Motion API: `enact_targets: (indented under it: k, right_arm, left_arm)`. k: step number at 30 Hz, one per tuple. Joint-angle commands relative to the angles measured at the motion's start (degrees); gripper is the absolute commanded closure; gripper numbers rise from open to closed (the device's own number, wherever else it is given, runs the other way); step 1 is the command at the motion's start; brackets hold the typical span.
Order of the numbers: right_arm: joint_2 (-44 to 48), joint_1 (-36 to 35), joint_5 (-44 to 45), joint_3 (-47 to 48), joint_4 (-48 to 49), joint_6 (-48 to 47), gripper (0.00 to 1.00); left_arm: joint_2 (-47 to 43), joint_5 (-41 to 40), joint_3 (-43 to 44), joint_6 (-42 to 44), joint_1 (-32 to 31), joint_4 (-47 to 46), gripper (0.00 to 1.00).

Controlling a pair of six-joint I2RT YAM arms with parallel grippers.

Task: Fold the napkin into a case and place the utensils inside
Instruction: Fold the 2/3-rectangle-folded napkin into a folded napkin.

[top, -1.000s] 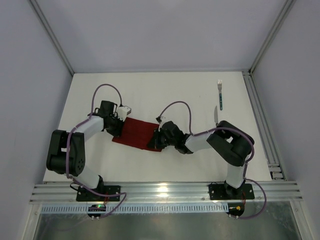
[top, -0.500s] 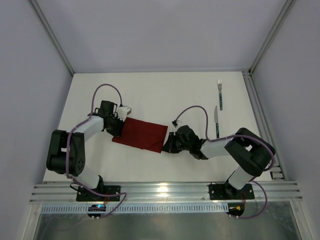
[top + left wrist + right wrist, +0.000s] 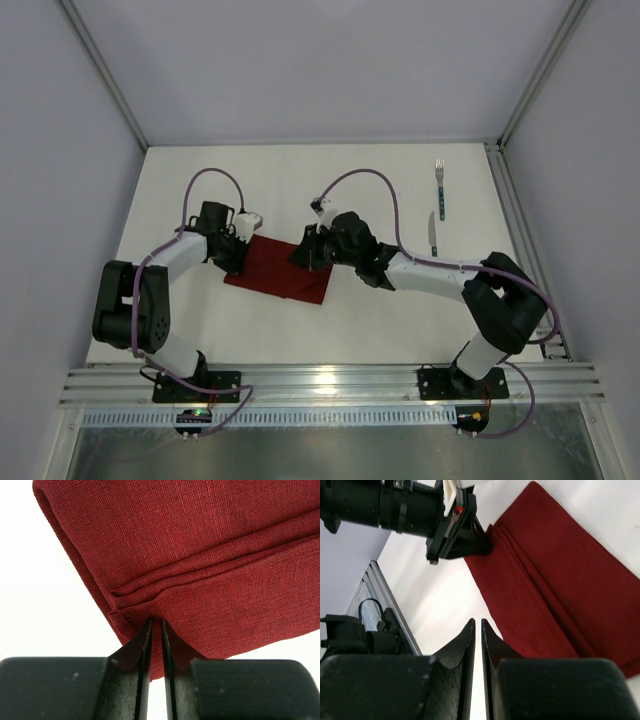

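Folded dark red fabric napkin [image 3: 280, 268] lies flat, left of centre. Left gripper [image 3: 155, 625] presses it down near the edge; right gripper [image 3: 477, 625] hovers above, clenched on nothing. Risk: a tug or early release by the left could spring the loose layers open.

ROBOTICS LAB TEST CELL: 2 black-and-white robot arms, the left arm [image 3: 175, 255] and the right arm [image 3: 440, 275], stand bolted to slotted aluminium rails [image 3: 330, 378] at the near edge of a bare white table [image 3: 300, 190]. Plain grey panels [image 3: 320, 70] in metal framing [image 3: 105, 75] box the table in on 3 sides, and purple cables [image 3: 365, 171] loop over the arms. The only household things are a dark red napkin [image 3: 275, 268], a fork [image 3: 439, 185] and a knife [image 3: 432, 232].
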State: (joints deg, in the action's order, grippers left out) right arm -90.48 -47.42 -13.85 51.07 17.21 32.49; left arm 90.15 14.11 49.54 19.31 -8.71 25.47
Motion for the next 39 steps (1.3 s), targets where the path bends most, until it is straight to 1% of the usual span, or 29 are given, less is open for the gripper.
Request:
enact_targets:
  k: [1,3,6,10,16,17,20,21,24,27,29,32,35,37,39]
  right_arm:
    - [-8.1,-0.1,-3.8,3.2,3.3,0.6,0.87]
    - [-13.1,-0.1,-4.1,5.3,4.8,1.3,0.87]
    - [-18.1,-0.1,-3.6,6.0,5.9,2.7,0.88]
    - [-21.4,0.0,-2.1,5.7,5.5,3.5,0.88]
    - [-22.5,0.1,-1.1,4.1,4.8,4.2,0.89]
    - [-22.4,0.2,-1.0,3.4,4.9,4.2,0.89]
    - [-21.8,0.3,-0.9,3.1,5.3,4.5,0.89]
    - [-21.7,0.4,-0.8,3.0,5.3,4.6,0.89]
    - [-21.2,0.3,-0.6,3.2,5.4,4.5,0.89]
    - [-21.3,0.3,-0.6,3.8,5.0,4.2,0.89]
    - [-21.7,0.5,-1.0,3.9,4.9,4.3,0.89]
    - [-21.9,0.7,-1.3,3.8,4.8,4.3,0.88]
    - [-21.9,0.8,-1.4,3.2,5.3,4.5,0.89]
    - [-22.5,1.2,-1.8,3.0,5.8,4.6,0.89]
    - [-22.7,1.5,-2.5,2.9,5.8,4.7,0.89]
  left_arm:
    - [-1.6,0.6,-0.1,-1.1,0.2,1.2,0.85]
    - [-1.6,0.2,-0.1,-1.2,0.2,1.1,0.85]
    - [-2.5,0.2,-0.1,-1.3,0.2,1.1,0.85]
    - [-4.5,0.9,-0.4,-1.3,0.2,1.2,0.83]
    - [-9.1,2.3,0.7,-1.8,0.2,4.7,0.82]
    - [-10.1,2.9,0.8,-1.9,0.2,5.2,0.8]
    - [-13.7,5.8,0.9,-1.7,0.1,7.9,0.75]
    - [-14.3,8.2,0.9,-1.6,0.1,8.8,0.75]
    - [-13.0,11.0,0.6,-1.5,-0.2,12.4,0.76]
    - [-8.9,8.3,-0.2,-0.5,-1.0,11.4,0.81]
    - [-5.8,4.4,0.0,0.5,-1.0,10.8,0.83]
    - [-3.5,-0.9,-0.6,1.1,-1.0,7.8,0.85]
    - [-2.3,-4.4,-2.2,1.4,-1.0,4.5,0.84]
    - [-0.9,-6.1,-2.6,1.4,-0.9,2.7,0.86]
    - [0.9,-5.7,-2.0,1.5,-0.7,2.8,0.87]
